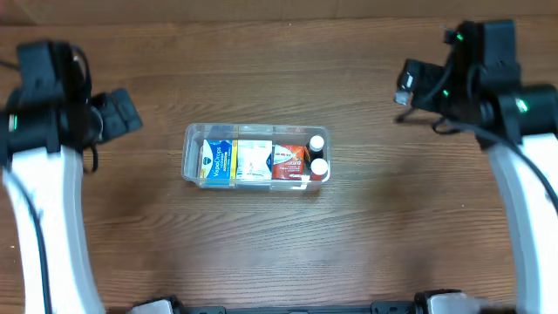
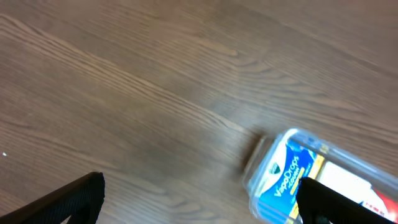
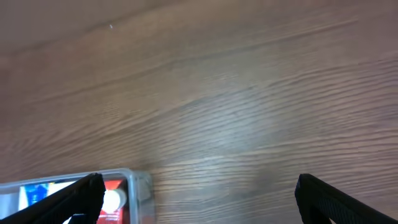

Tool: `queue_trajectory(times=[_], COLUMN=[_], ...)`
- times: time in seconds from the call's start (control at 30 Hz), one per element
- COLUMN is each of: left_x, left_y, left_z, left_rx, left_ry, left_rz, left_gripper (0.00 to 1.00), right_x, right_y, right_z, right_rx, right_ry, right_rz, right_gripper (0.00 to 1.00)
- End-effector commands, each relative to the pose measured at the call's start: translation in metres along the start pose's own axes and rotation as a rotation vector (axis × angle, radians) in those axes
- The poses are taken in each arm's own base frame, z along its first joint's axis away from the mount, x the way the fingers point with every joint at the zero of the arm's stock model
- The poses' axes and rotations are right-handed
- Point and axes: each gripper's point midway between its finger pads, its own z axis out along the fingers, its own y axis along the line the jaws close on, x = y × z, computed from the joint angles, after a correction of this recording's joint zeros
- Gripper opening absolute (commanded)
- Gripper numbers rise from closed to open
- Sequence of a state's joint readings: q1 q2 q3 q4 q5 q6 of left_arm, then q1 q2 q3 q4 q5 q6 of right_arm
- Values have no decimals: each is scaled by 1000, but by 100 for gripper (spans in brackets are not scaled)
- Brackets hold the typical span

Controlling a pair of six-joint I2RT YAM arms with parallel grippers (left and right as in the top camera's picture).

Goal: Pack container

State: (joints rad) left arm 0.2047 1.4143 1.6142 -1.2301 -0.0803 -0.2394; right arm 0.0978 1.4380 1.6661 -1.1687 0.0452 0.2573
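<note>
The clear plastic container (image 1: pixel 190 153) sits in the middle of the wooden table. It holds a blue and yellow box (image 1: pixel 216 161), a white box (image 1: pixel 253 160), a red box (image 1: pixel 289 162) and two white-capped bottles (image 1: pixel 317 155). My left gripper (image 1: pixel 129 113) is open and empty, well left of the container. My right gripper (image 1: pixel 406 85) is open and empty, up and to the right of it. The left wrist view shows the container's blue-box end (image 2: pixel 292 171). The right wrist view shows its bottle end (image 3: pixel 134 186).
The wooden table (image 1: pixel 279 253) is bare around the container. Both white arms run down the left and right edges of the overhead view.
</note>
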Motion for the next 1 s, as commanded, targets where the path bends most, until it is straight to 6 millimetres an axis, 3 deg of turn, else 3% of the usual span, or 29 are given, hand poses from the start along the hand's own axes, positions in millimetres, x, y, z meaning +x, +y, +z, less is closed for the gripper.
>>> queue_trajectory(times=[0.0,0.1,0.27,0.4,0.7,0.97], left_x=[37,70,104,122,161,165], left_y=[7,15,24,30,37,38], left_z=[-27,-30,-38,-37,-17,-16], left_rx=[47,65,96,104,75,70], left_ry=[-82,-161,-312,-368,-219,-199], left_rz=[27,21,9,-5,-11,-9], left_gripper=[100,100,100,100,100,100], right_x=[18,57,115,140,152,153], right_y=[-12,-25,-46,-54,-58,-58], right_z=[-39,-39,-22,-17,-12,-10], right_rx=[-7,-16,-4,3,22,25], right_ry=[-96,-121,-114,-93,-37,-28], right_rz=[18,33,29,29,26,26], right_gripper=[100,100,100,100,100,100])
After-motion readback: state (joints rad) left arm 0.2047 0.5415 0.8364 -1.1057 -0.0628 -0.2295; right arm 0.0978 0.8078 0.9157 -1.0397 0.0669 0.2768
